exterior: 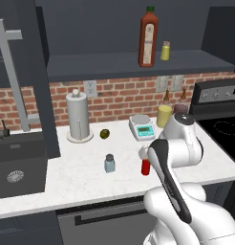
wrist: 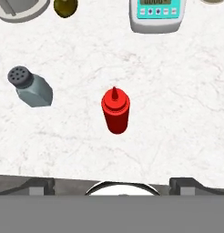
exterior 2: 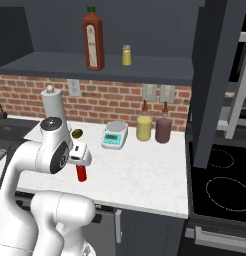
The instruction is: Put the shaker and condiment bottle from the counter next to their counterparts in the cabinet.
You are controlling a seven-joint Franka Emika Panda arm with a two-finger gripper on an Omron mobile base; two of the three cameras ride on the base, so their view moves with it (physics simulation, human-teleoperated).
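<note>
My gripper (wrist: 113, 185) hangs open short of the condiment bottle (wrist: 115, 110), a small red squeeze bottle standing on the counter (exterior: 81, 177); its fingers are well apart and hold nothing. The same condiment bottle (exterior: 145, 167) (exterior 2: 81, 173) shows just below my white hand. The shaker (exterior: 109, 163) (wrist: 32, 86), pale blue-grey with a dark cap, stands to the bottle's left. Up on the cabinet shelf (exterior: 90, 64) (exterior 2: 55, 62) stand the counterparts: a tall brown-red bottle (exterior: 148, 40) (exterior 2: 93, 41) and a small yellow shaker (exterior: 165, 50) (exterior 2: 126, 55).
A paper towel holder (exterior: 79, 117), a dark green round fruit (exterior: 104, 133) and a kitchen scale (exterior: 142, 127) (wrist: 157, 16) stand toward the brick wall. A yellow jar (exterior 2: 143, 128) and a maroon jar (exterior 2: 163, 130) sit further right. The stove (exterior 2: 220, 180) lies right, the sink (exterior: 16, 162) left.
</note>
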